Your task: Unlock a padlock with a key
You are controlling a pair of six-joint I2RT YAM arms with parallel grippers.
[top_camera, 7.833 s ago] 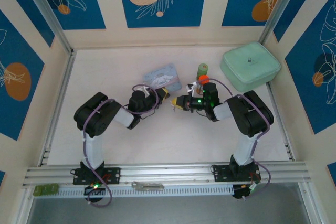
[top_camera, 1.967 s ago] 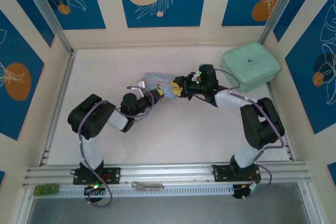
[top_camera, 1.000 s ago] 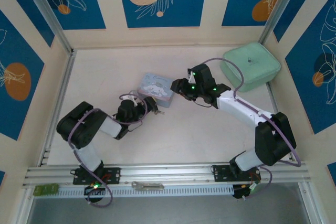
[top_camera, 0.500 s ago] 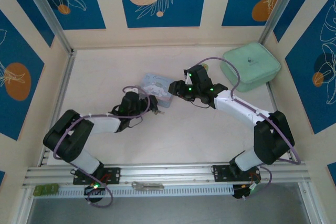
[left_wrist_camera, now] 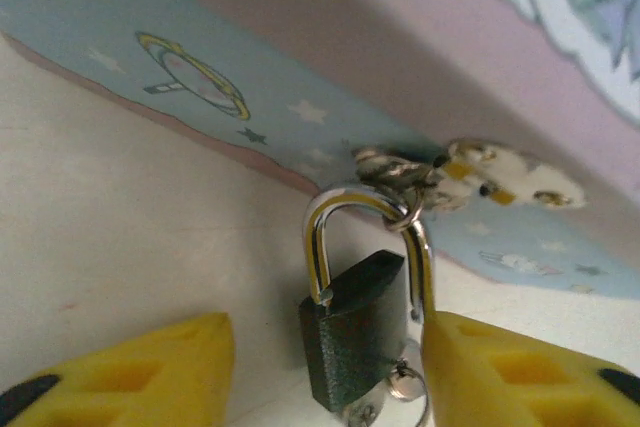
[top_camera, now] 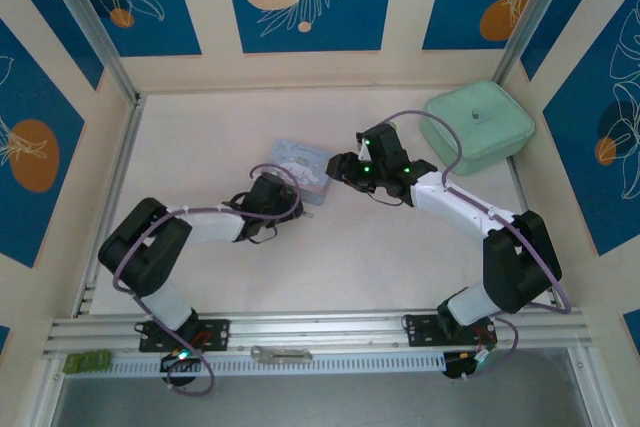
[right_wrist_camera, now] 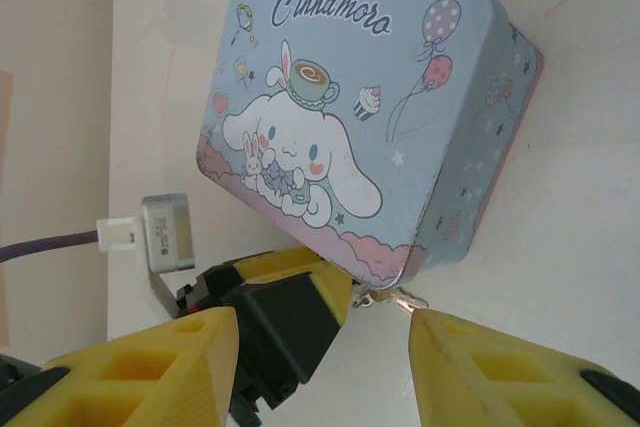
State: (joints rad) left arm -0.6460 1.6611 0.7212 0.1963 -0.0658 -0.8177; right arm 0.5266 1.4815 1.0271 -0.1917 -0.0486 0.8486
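Note:
The padlock (left_wrist_camera: 352, 339), with a dark body and a silver shackle (left_wrist_camera: 318, 247), lies on the table at the foot of the pale blue tin (left_wrist_camera: 300, 107). The key bunch (left_wrist_camera: 470, 169) is at the bottom of the padlock's body. My left gripper (left_wrist_camera: 328, 339) is open around the padlock. Its right finger (left_wrist_camera: 510, 372) touches the shackle's side, and its left finger (left_wrist_camera: 140, 367) stands clear. My right gripper (right_wrist_camera: 322, 327) hovers open over the tin's near corner (right_wrist_camera: 400, 267), above the key (right_wrist_camera: 395, 299) and the left gripper's fingers (right_wrist_camera: 300, 265). From above, both grippers meet at the tin (top_camera: 300, 165).
A mint-green lidded box (top_camera: 477, 127) stands at the back right. A flat grey metal bar (top_camera: 281, 354) lies on the front rail. The right arm (top_camera: 450, 202) stretches across the middle right, the left arm (top_camera: 190, 227) low across the left.
My left gripper has stayed in about the same spot by the tin's near corner. The right gripper has barely moved.

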